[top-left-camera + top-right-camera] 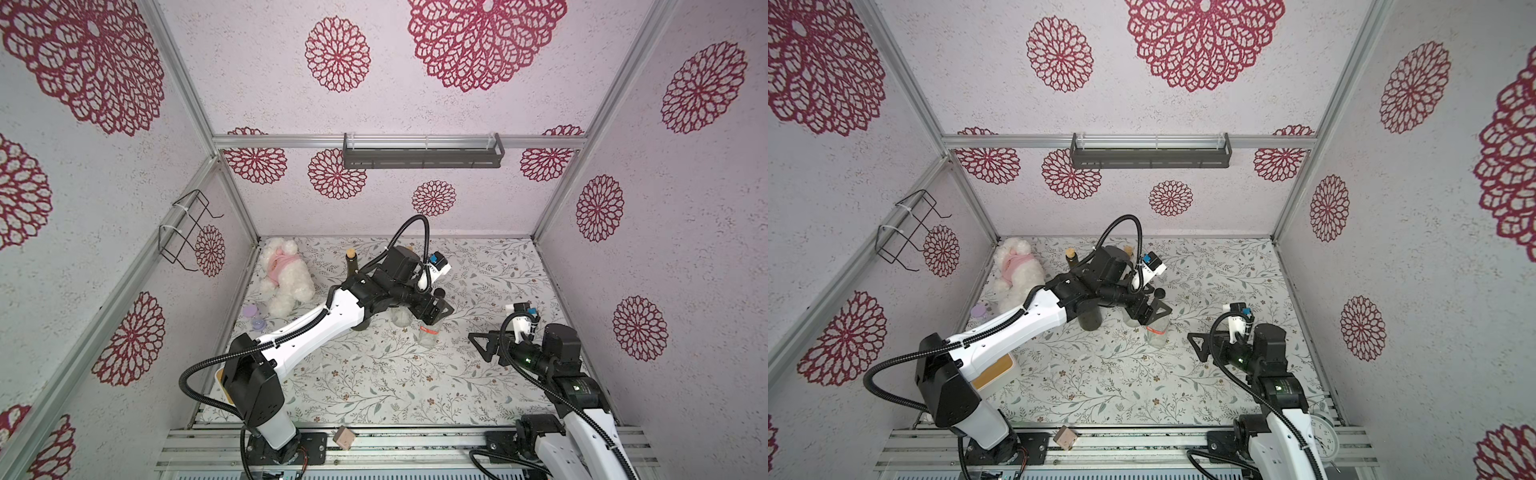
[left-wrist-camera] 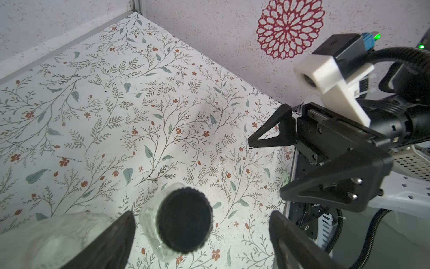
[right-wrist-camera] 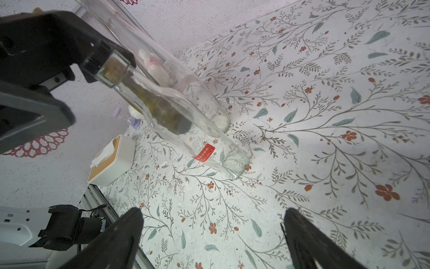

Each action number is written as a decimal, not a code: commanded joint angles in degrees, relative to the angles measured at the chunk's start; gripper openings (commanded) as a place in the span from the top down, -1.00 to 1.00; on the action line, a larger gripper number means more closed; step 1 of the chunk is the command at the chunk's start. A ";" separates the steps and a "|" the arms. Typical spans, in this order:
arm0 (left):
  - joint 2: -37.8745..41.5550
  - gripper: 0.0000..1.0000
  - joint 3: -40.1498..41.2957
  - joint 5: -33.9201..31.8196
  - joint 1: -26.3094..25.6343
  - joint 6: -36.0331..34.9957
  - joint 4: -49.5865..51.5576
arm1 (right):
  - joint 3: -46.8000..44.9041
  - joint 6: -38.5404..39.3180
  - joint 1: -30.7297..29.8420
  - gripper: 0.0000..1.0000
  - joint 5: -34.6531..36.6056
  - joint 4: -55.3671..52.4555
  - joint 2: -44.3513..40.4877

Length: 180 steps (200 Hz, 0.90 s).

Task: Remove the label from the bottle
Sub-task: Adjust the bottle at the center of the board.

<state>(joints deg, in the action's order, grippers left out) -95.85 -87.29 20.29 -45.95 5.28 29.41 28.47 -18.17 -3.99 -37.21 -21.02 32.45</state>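
A clear glass bottle stands upright mid-table, with a small red label low on its side. Its black cap sits between the fingers of my left gripper, which hangs open over the bottle's top, with a gap on each side of the cap. My right gripper is open and empty, to the right of the bottle and clear of it, and points toward it.
A second clear bottle stands just behind the labelled one, and a dark bottle stands under my left arm. A white plush toy is at the back left. A tissue box stands front left.
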 commanded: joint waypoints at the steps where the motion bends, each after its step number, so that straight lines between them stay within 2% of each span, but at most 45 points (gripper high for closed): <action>1: -0.73 -0.81 -1.46 -1.99 0.31 -1.46 -1.14 | 0.11 -0.53 0.30 -0.94 0.65 0.09 -0.14; 112: -3.14 -0.33 -1.42 -3.11 0.16 -1.07 -3.89 | 0.10 -0.30 0.32 -0.93 0.46 0.01 0.20; 136: -3.42 -0.11 -1.66 -3.35 0.19 -1.14 -4.09 | 0.05 -0.29 0.30 -0.93 0.47 0.02 0.12; 180: -3.50 0.11 -1.54 -4.75 -0.03 -1.23 -4.18 | -0.01 -0.37 0.34 -0.93 0.65 0.02 -0.04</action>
<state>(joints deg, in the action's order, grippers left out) -98.70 -87.29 16.93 -45.98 4.71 26.68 28.47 -18.15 -3.99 -37.21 -21.04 32.56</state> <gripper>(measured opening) 0.458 0.964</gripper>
